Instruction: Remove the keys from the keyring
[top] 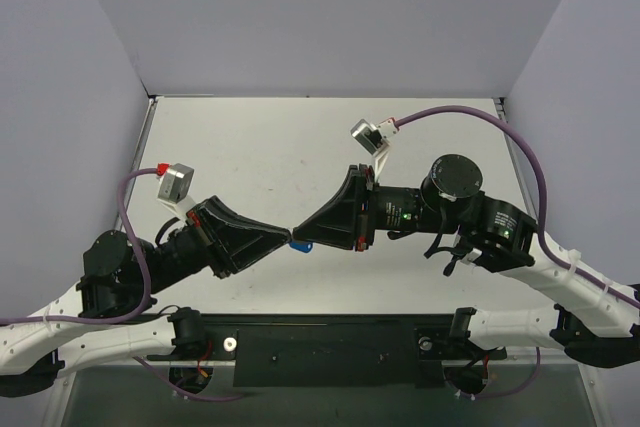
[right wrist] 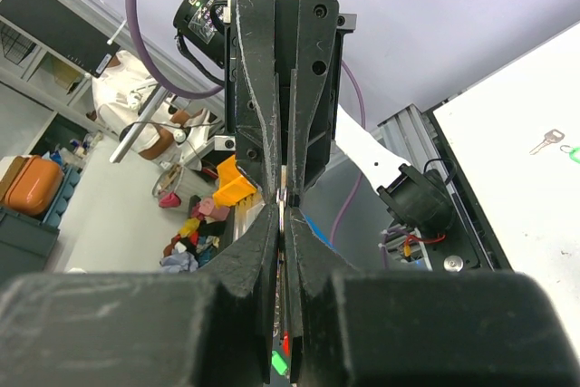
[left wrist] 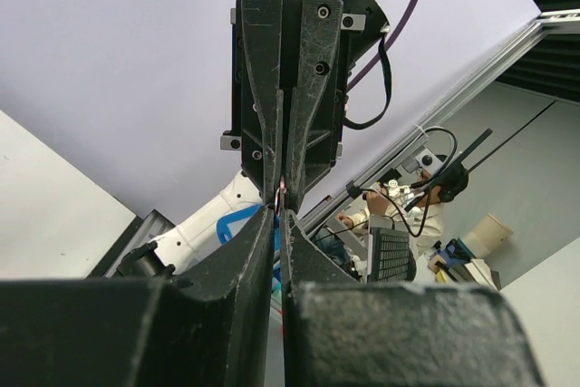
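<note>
L gripper (top: pixel 288 235) & R gripper (top: pixel 297 233) meet tip to tip above the white table (top: pixel 250 147), near its front edge. Both have jaws closed to a hairline. Small blue oval plastic key tag (top: pixel 300 244) sits right at the touching tips, on the near side. Wrist cams show a sliver of silver metal (right wrist: pixel 284 197) at the meeting pt; can't tell if it's key or ring, or which gripper pinches it. Separate silver key (right wrist: pixel 546 140) w/ green tag (right wrist: pixel 573 152) lies on the table, well apart.
</note>
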You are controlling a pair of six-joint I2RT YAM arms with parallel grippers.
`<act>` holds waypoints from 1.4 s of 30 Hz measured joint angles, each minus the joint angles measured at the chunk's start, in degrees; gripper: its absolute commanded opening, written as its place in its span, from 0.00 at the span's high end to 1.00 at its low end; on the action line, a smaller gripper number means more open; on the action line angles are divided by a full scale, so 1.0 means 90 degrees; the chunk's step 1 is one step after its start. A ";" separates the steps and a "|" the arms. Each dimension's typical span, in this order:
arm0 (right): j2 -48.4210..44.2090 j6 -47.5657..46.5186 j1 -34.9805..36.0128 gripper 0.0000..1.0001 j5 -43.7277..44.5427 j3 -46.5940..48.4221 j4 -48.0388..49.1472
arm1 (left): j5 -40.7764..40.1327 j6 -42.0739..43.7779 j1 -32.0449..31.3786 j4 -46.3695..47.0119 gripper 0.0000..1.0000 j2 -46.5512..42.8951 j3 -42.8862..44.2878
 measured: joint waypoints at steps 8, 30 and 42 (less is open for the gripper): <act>0.0019 -0.0005 0.0012 1.00 -0.0022 0.0000 -0.0005 | 0.0000 0.0027 0.0000 -0.0092 0.79 -0.0010 0.0022; 0.0027 -0.0012 0.0041 1.00 -0.0027 -0.0095 -0.0073 | -0.0126 0.0141 0.0000 -0.0294 0.68 -0.0024 0.0034; 0.0019 -0.0027 0.0041 1.00 -0.0022 -0.0143 -0.0095 | -0.0182 0.0155 0.0000 -0.0401 0.66 -0.0058 0.0056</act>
